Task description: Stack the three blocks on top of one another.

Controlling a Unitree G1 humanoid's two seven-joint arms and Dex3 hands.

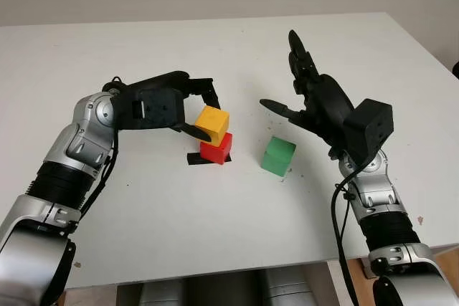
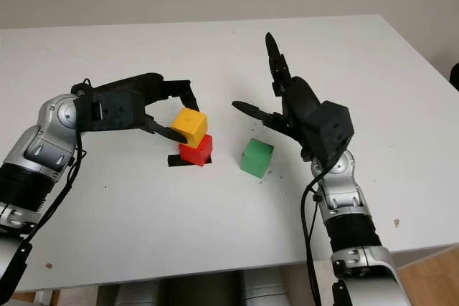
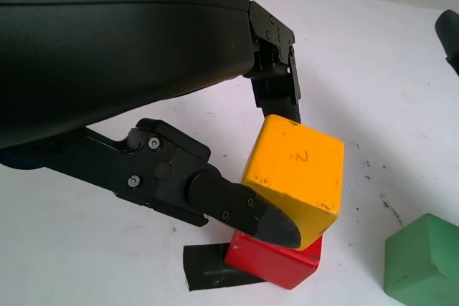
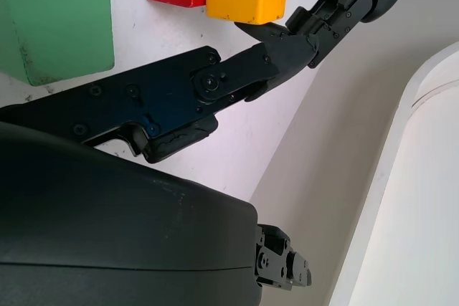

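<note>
we saw wide free table (image 1: 179, 206) around the blocks, with the edges far away. our left hand (image 1: 188, 109) was closed on the yellow block (image 1: 213, 124), which sat a little tilted on the red block (image 1: 216, 150) by a black mark (image 1: 196, 158). the green block (image 1: 277, 156), scuffed, stood alone just to the right. our right hand (image 1: 305, 94) was open above the table behind it, holding nothing.

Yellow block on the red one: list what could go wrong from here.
1. The yellow wooden cube sits skewed and overhanging the red wooden cube; when the left hand lets go, it may tip off.
2. The red cube rests partly on a black tape mark, so the base could rock.
3. The open right hand must still add the green wooden cube, perhaps toppling an uneven stack.
</note>
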